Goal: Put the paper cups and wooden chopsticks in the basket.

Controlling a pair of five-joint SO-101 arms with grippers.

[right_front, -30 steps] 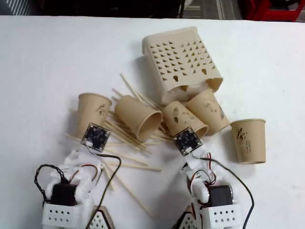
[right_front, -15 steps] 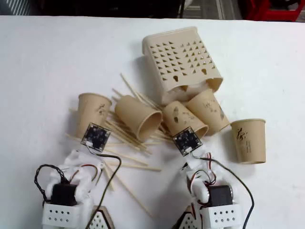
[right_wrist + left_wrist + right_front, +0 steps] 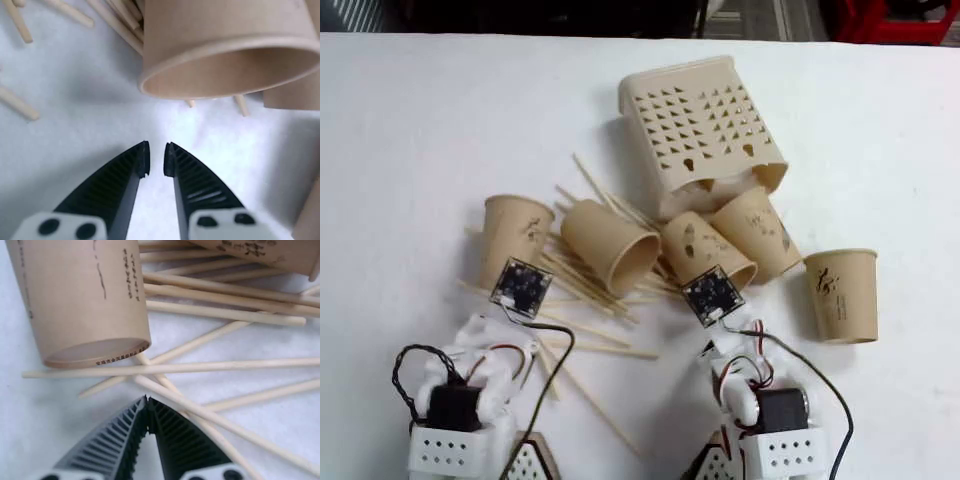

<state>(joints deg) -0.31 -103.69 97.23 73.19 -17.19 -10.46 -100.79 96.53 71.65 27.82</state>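
Five paper cups, one basket and a loose scatter of wooden chopsticks on a white table.

The basket lies on its side, perforated wall up, its long axis diagonal and its mouth facing the arms and slightly right.

Leftmost cup lies on the sticks, its axis running toward the left arm.

Second cup lies on its side with its mouth toward the near right.

Third cup lies likewise, mouth toward the right arm.

Fourth cup lies beside it, one end at the basket's mouth.

Rightmost cup sits apart, wider end away from the arms; whether it is lying or standing cannot be told.

The chopsticks point in many directions under and between the three left cups. They overlap too much for an exact count, but there are well over ten.

Left gripper: jaws pressed together, empty, just short of the leftmost cup.

Right gripper: jaws parted by a narrow gap, empty, facing the third cup's mouth.
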